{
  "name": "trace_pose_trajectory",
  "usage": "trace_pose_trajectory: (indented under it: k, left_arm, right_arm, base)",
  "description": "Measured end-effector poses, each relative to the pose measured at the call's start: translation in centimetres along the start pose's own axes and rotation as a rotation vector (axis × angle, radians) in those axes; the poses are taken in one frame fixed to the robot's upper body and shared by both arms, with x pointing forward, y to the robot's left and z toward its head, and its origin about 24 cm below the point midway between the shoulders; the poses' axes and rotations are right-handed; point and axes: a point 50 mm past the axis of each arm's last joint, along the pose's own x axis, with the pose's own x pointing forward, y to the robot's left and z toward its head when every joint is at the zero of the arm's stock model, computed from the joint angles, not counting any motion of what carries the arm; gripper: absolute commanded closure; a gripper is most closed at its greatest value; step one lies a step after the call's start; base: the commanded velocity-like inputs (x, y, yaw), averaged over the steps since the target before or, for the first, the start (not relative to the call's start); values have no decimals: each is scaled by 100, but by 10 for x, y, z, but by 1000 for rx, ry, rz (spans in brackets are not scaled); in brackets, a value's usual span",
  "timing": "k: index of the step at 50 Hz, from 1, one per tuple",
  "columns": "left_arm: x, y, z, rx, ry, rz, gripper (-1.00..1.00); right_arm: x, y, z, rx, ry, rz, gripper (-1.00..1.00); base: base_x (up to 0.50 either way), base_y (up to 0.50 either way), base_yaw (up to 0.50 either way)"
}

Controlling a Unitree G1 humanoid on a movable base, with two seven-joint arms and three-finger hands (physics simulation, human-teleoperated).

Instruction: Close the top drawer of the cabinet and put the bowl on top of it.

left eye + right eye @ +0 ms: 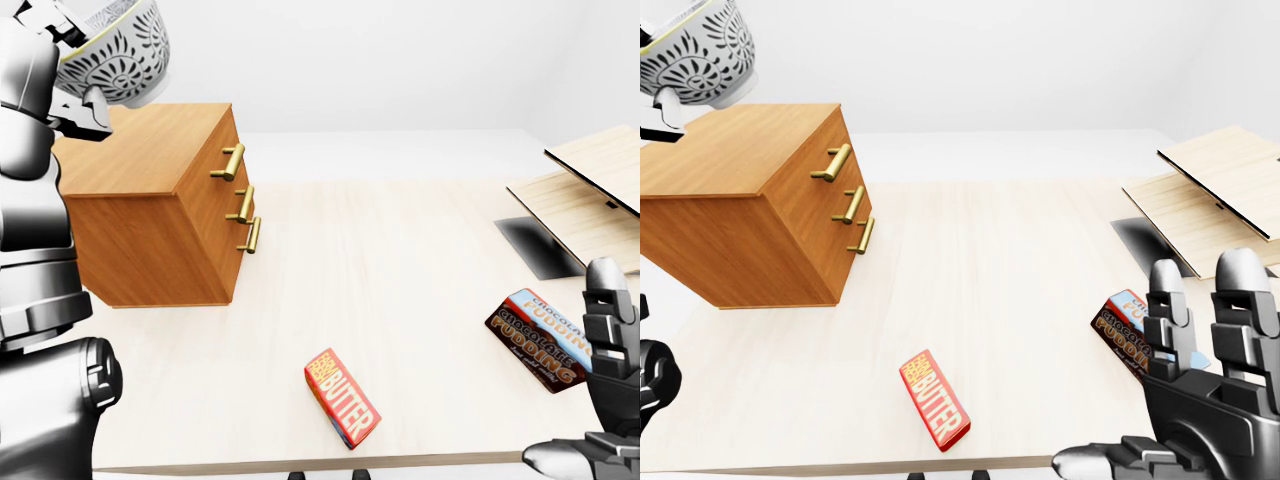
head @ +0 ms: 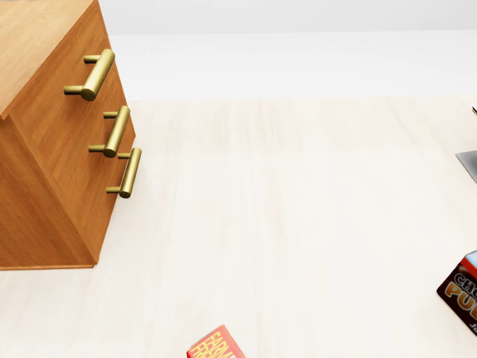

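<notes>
Nearest, my right robot hand [image 1: 1205, 350] hangs released, fingers spread, low at the bench [image 1: 400, 300] edge beside the chocolate pudding box [image 1: 540, 340]; the butter box [image 1: 341, 398] lies mid-bench, well apart from the work. Farther off, the cabinet [image 1: 150, 200] shows its top drawer handle [image 2: 93, 74] in line with the two below, so I judge that drawer shut. Farthest, my left robot hand [image 1: 40, 40] grasps the patterned bowl [image 1: 120, 50] by its rim, tilted, above the cabinet top's upper-left part in the left-eye view. Set down like this it could land on edge and roll off that side, or slip from the thin rim grip.
</notes>
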Motion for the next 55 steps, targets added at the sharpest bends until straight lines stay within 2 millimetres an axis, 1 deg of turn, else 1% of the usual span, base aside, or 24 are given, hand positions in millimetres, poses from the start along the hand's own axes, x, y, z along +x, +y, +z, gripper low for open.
trace_pose_trajectory:
  k: [6,14,26,42,55]
  left_arm:
    - [1,-2,-13,-26,45,8,100]
    - [1,-8,-23,-50,85,11,100]
    - [1,-25,-38,-81,155,-4,100]
    - [-1,-39,-52,-82,221,-25,100]
    - [0,-41,-54,-94,235,-11,100]
  right_arm:
    - [0,0,0,0,0,1,-100]
    - [0,0,0,0,-1,2,-100]
    - [-1,0,1,-1,-1,4,-100]
    - [-1,1,0,-1,-1,4,-100]
    - [-2,1,1,-1,-2,5,-100]
  base:
    - [0,0,0]
    - [0,0,0]
    - [0,0,0]
    - [0,0,0]
    - [0,0,0]
